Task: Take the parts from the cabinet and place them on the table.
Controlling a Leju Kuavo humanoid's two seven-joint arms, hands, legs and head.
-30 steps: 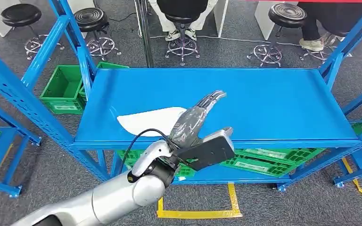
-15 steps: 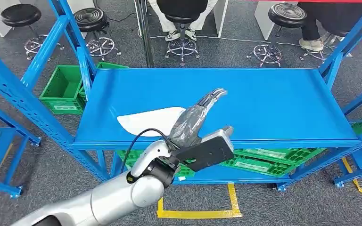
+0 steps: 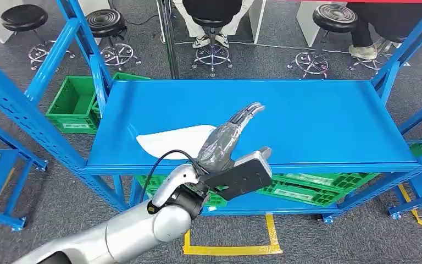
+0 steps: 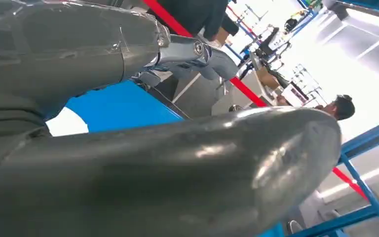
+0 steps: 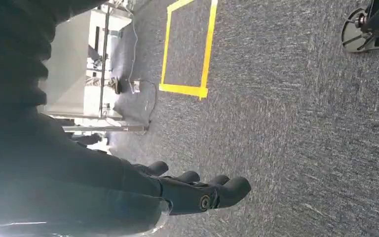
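Grey carpet (image 3: 307, 236) runs under a blue steel rack whose broad flat top serves as the table (image 3: 318, 121); stools (image 3: 213, 33) and seated people sit beyond it, green crates (image 3: 74, 102) beside and below it, and a yellow tape square (image 3: 231, 250) marks the floor near the robot.

Reaching over the table's near edge, the left robot hand (image 3: 228, 137) has straight, spread fingers and nothing in it. The part (image 3: 173, 140), a flat white leaf-shaped sheet with a tapered end, lies on the table just beside that hand on its outer side; whether the palm edge touches it I cannot tell. The right robot hand (image 5: 197, 195) hangs over the carpet, fingers loosely curled, gripping nothing.

The part seems already set down, so the step in hand is likely the release and retreat. To do it well, lift the left robot hand straight up before drawing back, so the fingers do not drag the sheet toward the edge, which is close.

The table is smooth painted metal, probably slippery. The sheet looks thin, matte and light, perhaps plastic or foam, and likely to slide at a nudge. Crates are ribbed moulded plastic. The robot hand wears a crinkled clear film over grey shells; the arm is polished silver.
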